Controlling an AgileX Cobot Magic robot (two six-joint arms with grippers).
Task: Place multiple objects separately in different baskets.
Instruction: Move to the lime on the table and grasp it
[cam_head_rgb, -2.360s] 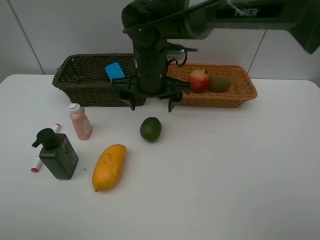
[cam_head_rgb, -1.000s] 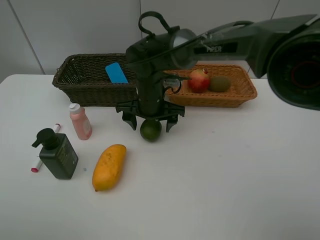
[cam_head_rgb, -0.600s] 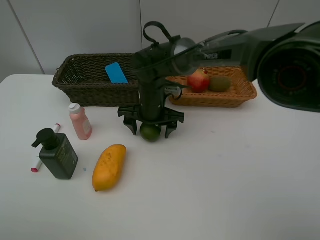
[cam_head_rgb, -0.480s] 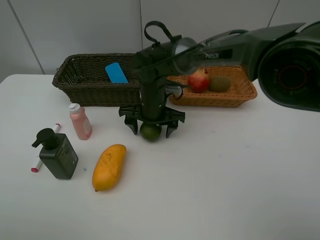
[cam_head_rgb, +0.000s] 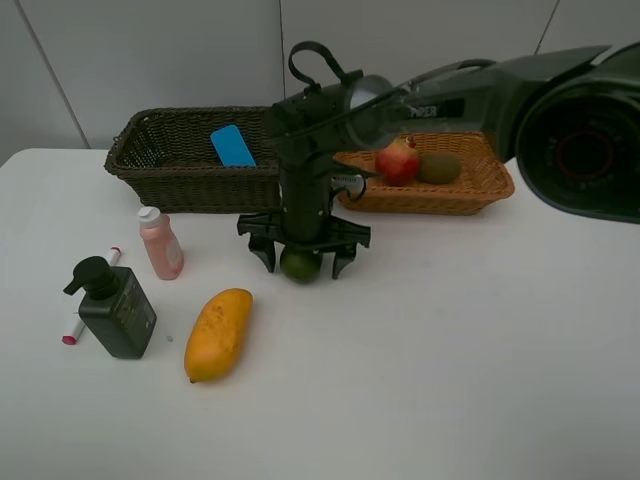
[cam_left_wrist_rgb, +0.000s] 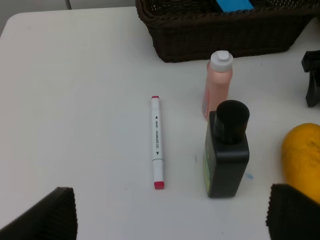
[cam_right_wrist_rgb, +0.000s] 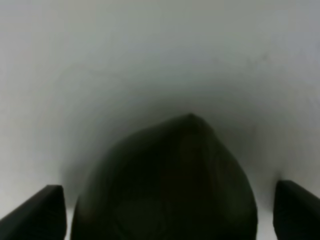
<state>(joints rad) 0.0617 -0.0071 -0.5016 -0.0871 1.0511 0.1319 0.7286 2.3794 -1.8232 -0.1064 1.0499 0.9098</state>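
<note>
My right gripper (cam_head_rgb: 302, 262) reaches across the middle and stands open over the green lime (cam_head_rgb: 300, 266), one finger on each side; the right wrist view shows the lime (cam_right_wrist_rgb: 165, 185) close between the open fingertips. The red pomegranate (cam_head_rgb: 397, 160) and the kiwi (cam_head_rgb: 438, 167) lie in the orange-tan basket (cam_head_rgb: 485, 190). The blue eraser (cam_head_rgb: 232, 146) lies in the dark basket (cam_head_rgb: 160, 172). The yellow mango (cam_head_rgb: 218, 333), pink bottle (cam_head_rgb: 160, 242), pump bottle (cam_head_rgb: 112, 306) and marker (cam_head_rgb: 72, 330) sit on the table. My left gripper (cam_left_wrist_rgb: 170, 215) is open and empty above the marker (cam_left_wrist_rgb: 157, 142) and pump bottle (cam_left_wrist_rgb: 227, 150).
The white table (cam_head_rgb: 480, 340) runs to the wall behind the baskets. The right arm's black body (cam_head_rgb: 310, 150) stands in front of the gap between the two baskets. The left arm does not show in the exterior view.
My right gripper came down from in front of the baskets onto the lime and now straddles it, open. In the last half second it hardly moved.
</note>
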